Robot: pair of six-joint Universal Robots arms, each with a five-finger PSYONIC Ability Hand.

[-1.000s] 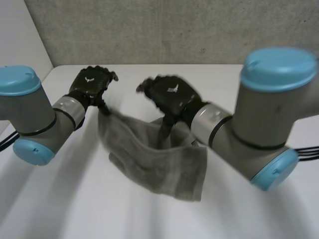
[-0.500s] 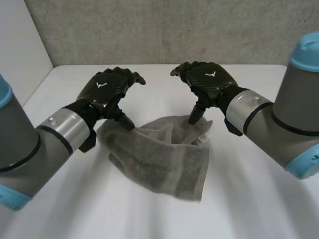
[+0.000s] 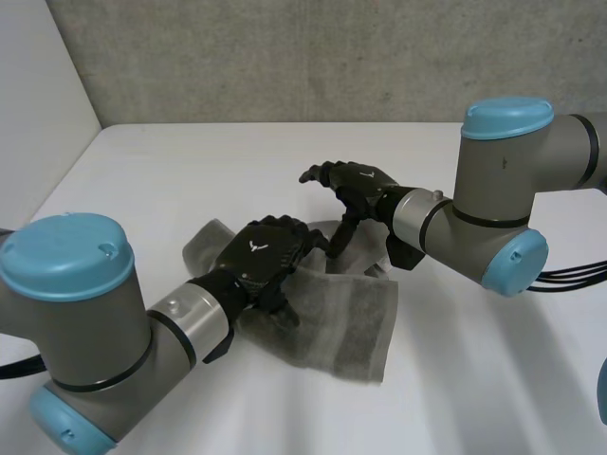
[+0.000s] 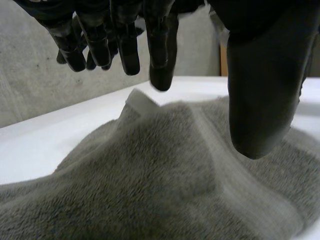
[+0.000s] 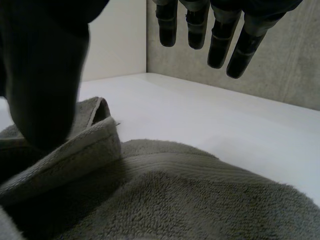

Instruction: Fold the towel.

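Both hands have just dropped the towel (image 3: pixel 351 322), now roughly doubled on the table (image 3: pixel 190 161); my left hand (image 3: pixel 261 261) hovers slack over its middle, right hand (image 3: pixel 356 185) loose at the far edge, thumb maybe touching, so I judge smoothing is next

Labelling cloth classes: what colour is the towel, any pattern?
Plain grey-brown towel, no print; shows best in the head view.
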